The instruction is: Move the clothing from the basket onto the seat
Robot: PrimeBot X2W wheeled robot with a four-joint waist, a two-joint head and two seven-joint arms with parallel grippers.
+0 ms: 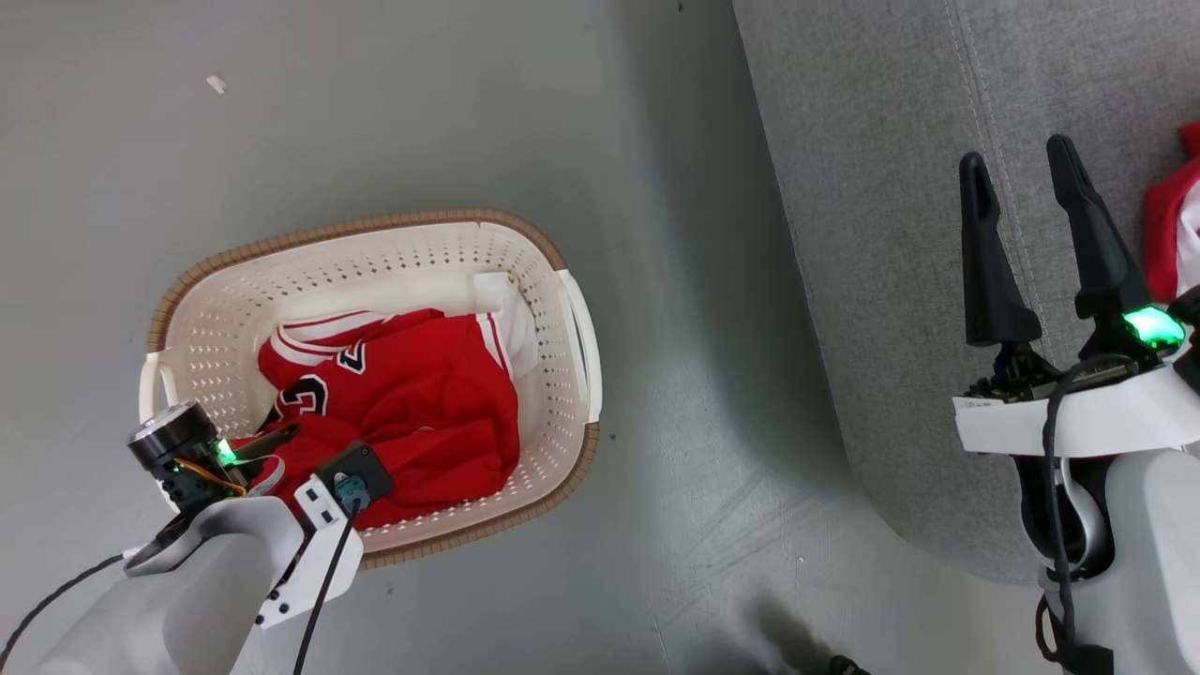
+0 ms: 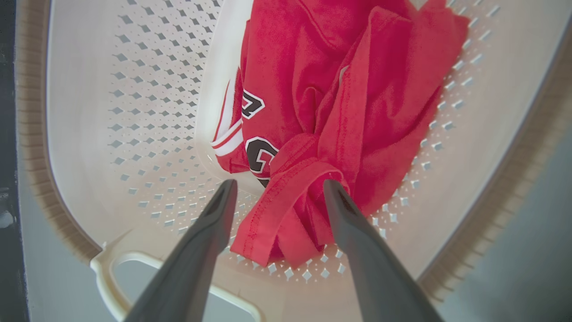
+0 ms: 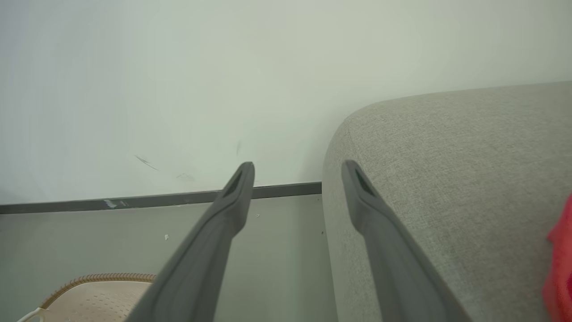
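The left tool [image 2: 279, 185] is spread inside the basket [image 2: 80, 112] around a fold of clothing [image 2: 313, 89]. The right tool [image 1: 1015, 155] is held spread, empty, above the seat [image 1: 891, 187] beside the basket.

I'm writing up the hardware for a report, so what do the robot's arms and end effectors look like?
Both forearms are pale grey shells with white wrist brackets. The right end effector and left end effector each have two long, tapered dark grey fingers. A green light glows at each wrist, and black cables run along both arms.
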